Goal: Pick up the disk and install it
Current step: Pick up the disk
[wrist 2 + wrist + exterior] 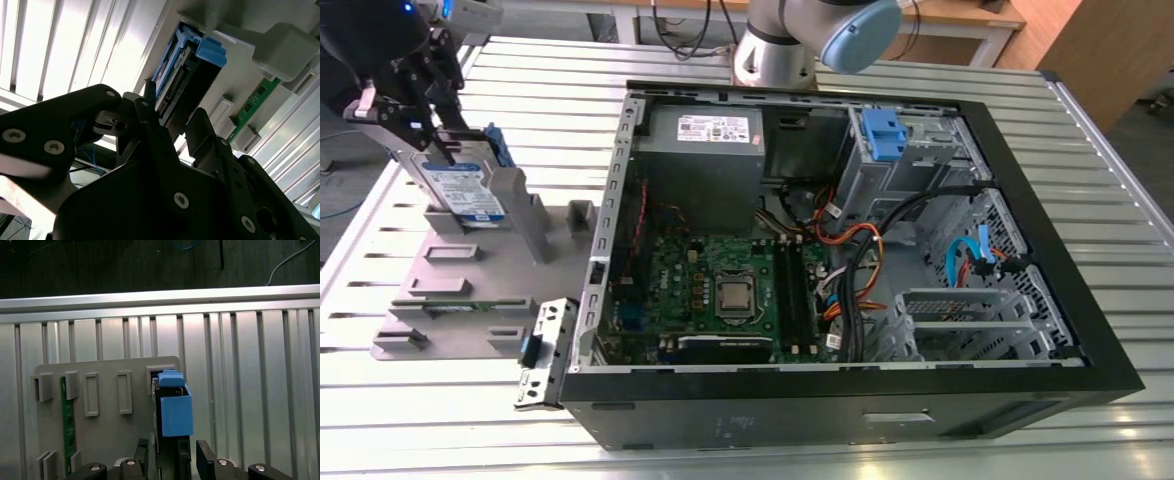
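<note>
The disk (467, 193), silver with a blue-and-white label and blue rails, stands on edge in a slot of the grey holder plate (454, 330) at the exterior view's left, outside the computer case. My gripper (430, 128) hangs right over its top edge. Both wrist views show the disk (176, 410) (182, 92) running between my two black fingers. In the first wrist view my gripper (172, 456) is open, with a finger (205, 457) on each side of the disk and a small gap showing. My gripper (172, 122) straddles the disk's end in the second wrist view too.
The open computer case (854, 400) lies flat at the centre, with the motherboard (720, 290), a grey power-supply box (704, 140), loose cables and a drive cage holding a blue bracket (883, 135). A green memory module (67, 425) stands in the holder plate. The arm's base (807, 40) rises behind the case.
</note>
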